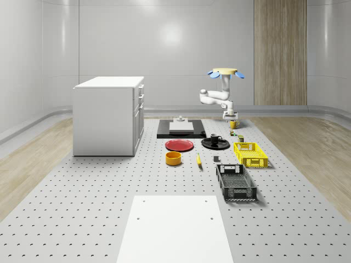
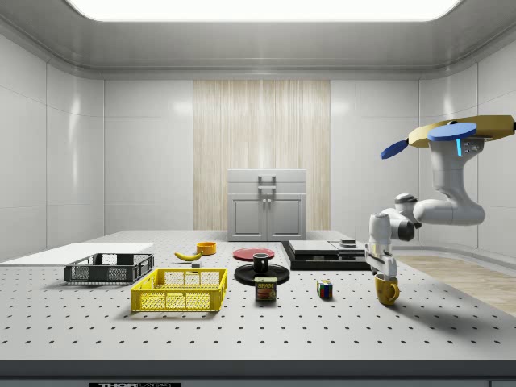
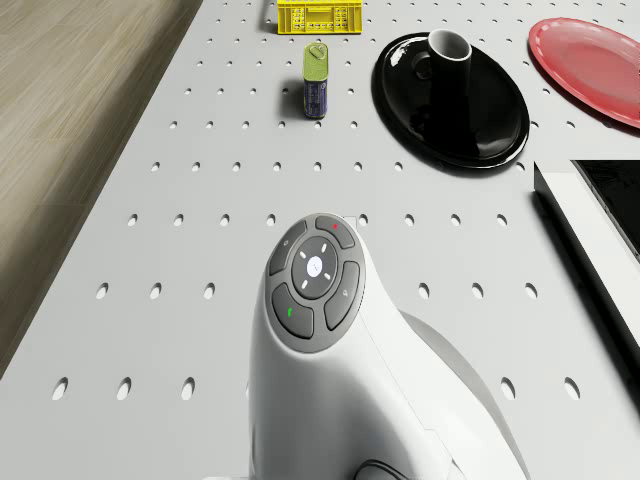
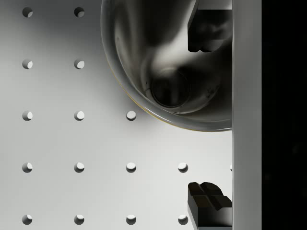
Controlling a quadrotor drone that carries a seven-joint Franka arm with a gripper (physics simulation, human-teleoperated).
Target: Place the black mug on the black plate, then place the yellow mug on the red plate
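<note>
Beneath the hovering drone (image 2: 461,133), pincer (image 2: 382,270) spread wide, one finger (image 4: 207,29) inside the yellow mug (image 2: 387,289).

drone view: red plate (image 3: 590,68) cut off, can (image 3: 317,78) label unreadable

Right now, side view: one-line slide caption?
Drone hovers past the table's right end, gripper above yellow mug; black mug already plated.

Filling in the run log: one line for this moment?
black mug on black plate | hand over yellow mug | red plate bare
</note>
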